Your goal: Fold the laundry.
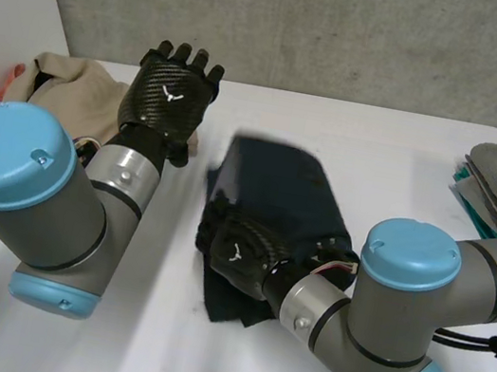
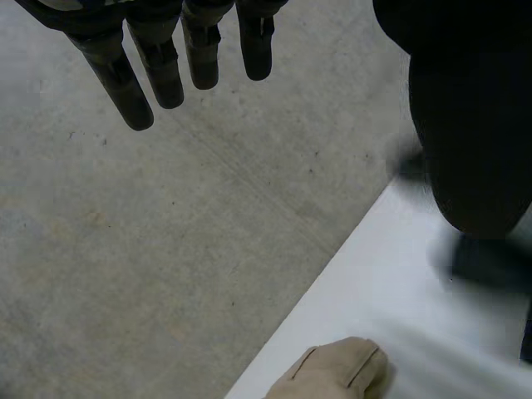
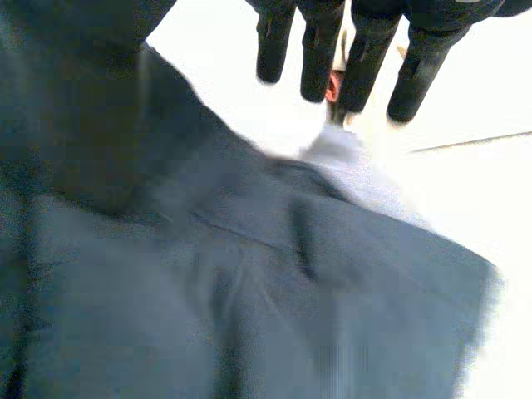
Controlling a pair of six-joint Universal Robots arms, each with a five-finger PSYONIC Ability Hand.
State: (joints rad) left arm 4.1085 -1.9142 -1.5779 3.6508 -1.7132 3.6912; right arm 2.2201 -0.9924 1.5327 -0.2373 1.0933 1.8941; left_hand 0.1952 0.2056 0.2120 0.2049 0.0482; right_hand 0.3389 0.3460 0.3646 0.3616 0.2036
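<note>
Black left hand (image 1: 170, 95) raised, fingers (image 2: 133, 91) straight; right hand (image 1: 235, 253) over cloth (image 1: 280, 196).

We read the right hand (image 3: 320, 50) with its fingers (image 3: 416, 75) straight and slightly apart, holding nothing. The dark blue-grey garment (image 3: 249, 283) lies under the palm, creased, with a seam line running across it. The fingertips hang over the garment's far edge; we cannot confirm contact with the cloth. Beyond that edge we see the white table (image 3: 208, 75). A small red item (image 3: 333, 84) shows past the garment, between two fingers; we cannot identify it.
</note>
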